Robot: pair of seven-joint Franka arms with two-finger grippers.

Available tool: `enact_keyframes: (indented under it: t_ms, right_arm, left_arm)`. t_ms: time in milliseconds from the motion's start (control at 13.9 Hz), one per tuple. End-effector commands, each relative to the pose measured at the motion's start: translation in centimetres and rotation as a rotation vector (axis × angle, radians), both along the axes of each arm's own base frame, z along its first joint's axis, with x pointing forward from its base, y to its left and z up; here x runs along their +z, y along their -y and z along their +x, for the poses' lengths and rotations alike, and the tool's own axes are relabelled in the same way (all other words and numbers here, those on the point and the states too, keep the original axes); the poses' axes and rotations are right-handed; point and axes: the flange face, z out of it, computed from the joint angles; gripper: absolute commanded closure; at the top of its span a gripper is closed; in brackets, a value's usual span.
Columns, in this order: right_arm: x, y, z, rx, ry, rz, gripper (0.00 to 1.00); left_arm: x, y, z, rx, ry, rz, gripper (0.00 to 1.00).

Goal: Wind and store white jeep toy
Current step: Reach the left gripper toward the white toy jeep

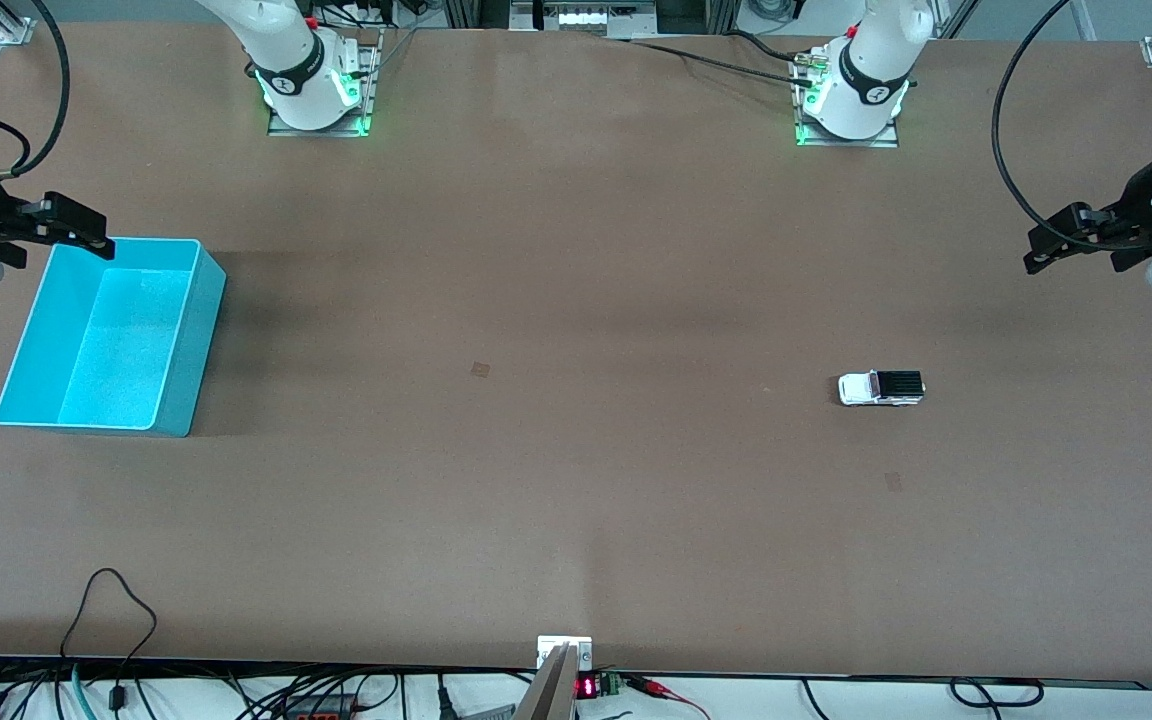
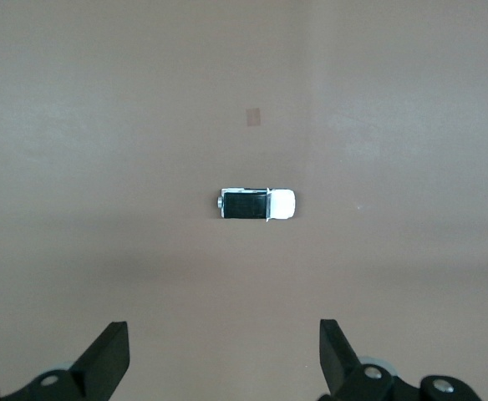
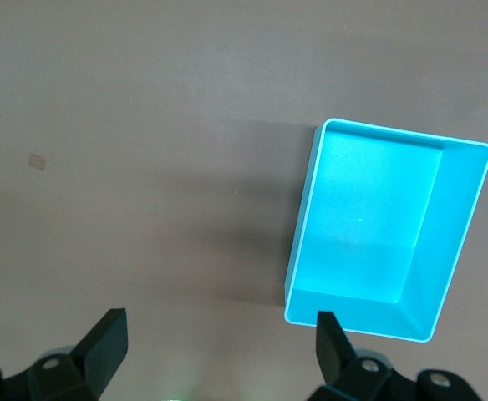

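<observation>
The white jeep toy point(image 1: 881, 388) stands alone on the brown table toward the left arm's end, its black ribbed roof up. It also shows in the left wrist view point(image 2: 256, 204). My left gripper point(image 1: 1076, 250) hangs open and empty over the table edge at that end; in its wrist view point(image 2: 223, 334) the jeep lies well clear of the fingers. The empty turquoise bin point(image 1: 191, 330) sits at the right arm's end. My right gripper point(image 1: 86, 235) is open and empty over the bin's corner farthest from the camera, and the bin point(image 3: 457, 234) shows in its wrist view point(image 3: 219, 322).
Two small tape marks lie on the table, one at mid-table point(image 1: 480, 369) and one nearer the camera than the jeep point(image 1: 893, 481). Cables and a small red display point(image 1: 586, 687) line the front edge. The arm bases stand along the back.
</observation>
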Motion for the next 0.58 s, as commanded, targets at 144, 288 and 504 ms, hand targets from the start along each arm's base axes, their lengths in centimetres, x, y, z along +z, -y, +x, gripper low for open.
enact_keyframes:
  t_ms: [144,288,504]
  right_arm:
    - [0.17,0.02,-0.21,-0.01,-0.007,0.003,0.0]
    - [0.25,0.11,-0.18,-0.012,-0.004,0.003,0.0]
    - [0.17,0.28,-0.21,-0.015,-0.007,0.003,0.0]
  left_arm:
    - [0.44,0.02,-0.91,-0.003,0.011,-0.009,0.0]
    - [0.25,0.02,-0.91,-0.003,0.005,-0.009,0.0]
    - [-0.26,0.32,-0.45,-0.008,-0.006,-0.008,0.0]
